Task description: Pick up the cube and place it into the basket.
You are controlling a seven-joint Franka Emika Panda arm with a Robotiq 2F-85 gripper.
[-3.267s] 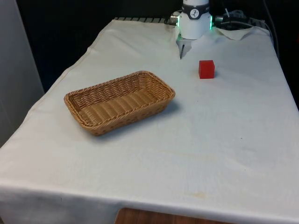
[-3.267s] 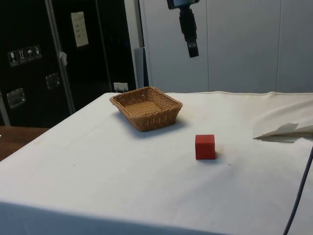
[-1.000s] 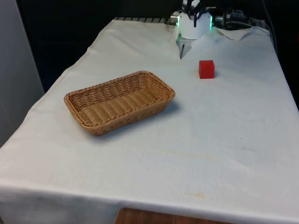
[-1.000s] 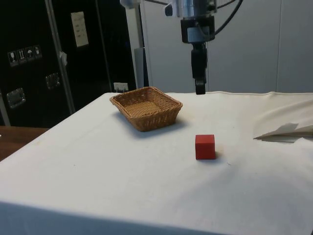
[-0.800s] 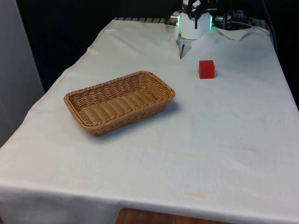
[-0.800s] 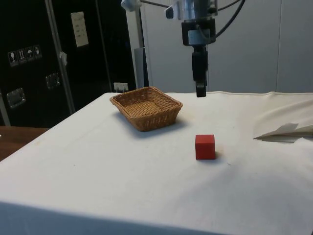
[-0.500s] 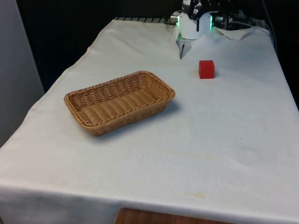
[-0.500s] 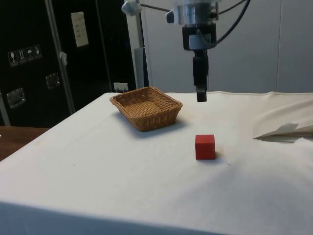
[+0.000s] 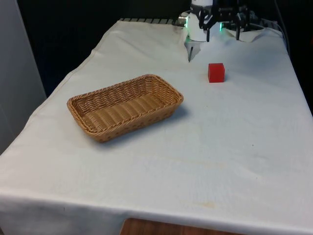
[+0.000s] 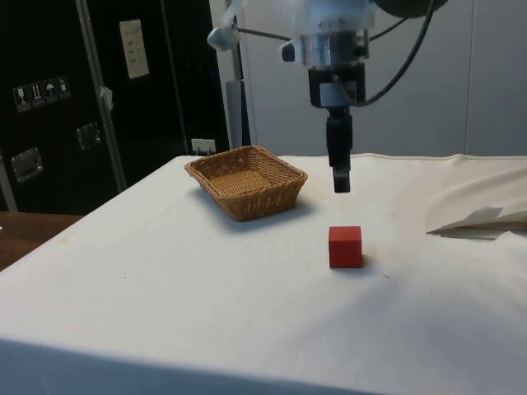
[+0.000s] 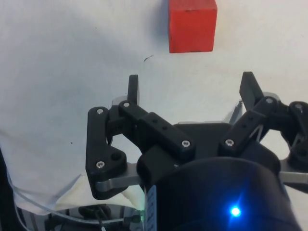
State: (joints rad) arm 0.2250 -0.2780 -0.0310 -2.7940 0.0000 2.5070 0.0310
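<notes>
Side view, nearest first: the red cube (image 10: 345, 247) rests untouched on the white cloth (image 10: 206, 313), with the gripper (image 10: 342, 183) hanging above it, clear of its top and set slightly toward the far edge, while the wicker basket (image 10: 246, 182) stands well apart beyond, with nothing visible inside. Wrist view shows the fingers (image 11: 133, 89) spread wide with nothing between them and the cube ahead of the tips, so the step in hand is judged to be the approach before the grasp. Next move calls for centring the fingers over the cube, lowering to straddle it, then closing.
</notes>
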